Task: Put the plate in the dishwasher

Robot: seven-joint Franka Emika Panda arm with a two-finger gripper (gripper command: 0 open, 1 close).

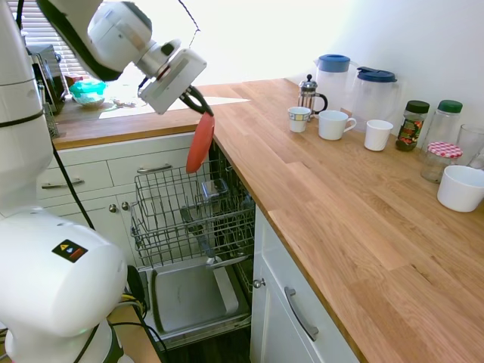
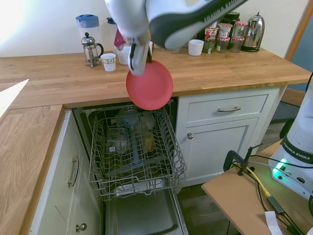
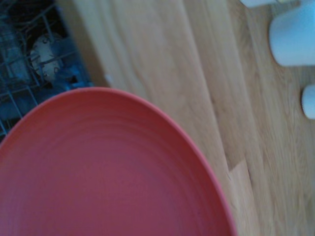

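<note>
**Hanging plate above an open dishwasher rack**

Reading what print there is: the only legible writing is "FRANKA EMIKA" on the white base at the right edge of the second exterior view. The jar labels at the back of the surface (image 1: 355, 227) are too small to read.

The tool (image 1: 198, 102) is closed on the upper edge of the plate (image 2: 149, 84), which hangs upright on its edge, in the upper middle of the second exterior view. It is above the pulled-out wire rack (image 2: 134, 147) of the dishwasher (image 2: 142, 215) and clear of it. In the first exterior view the plate shows edge-on, just beside the corner of the wooden surface. The wrist view is partly filled with its red face, blurred.

The rack holds a few pale dishes or cups toward its back; their number cannot be told. The dishwasher door lies folded down below the rack, its grey inner panel bare.

On the surface, right half of the first exterior view: two clear jugs with blue lids (image 1: 333, 76), one glass coffee press (image 1: 308, 94), three white cups (image 1: 333, 125), one white bowl (image 1: 461, 187), one black-lidded jar, one green-lidded jar (image 1: 412, 125) and one jar with a red checked lid (image 1: 442, 160). The second exterior view adds a metal kettle (image 2: 253, 32) at the upper right.
</note>
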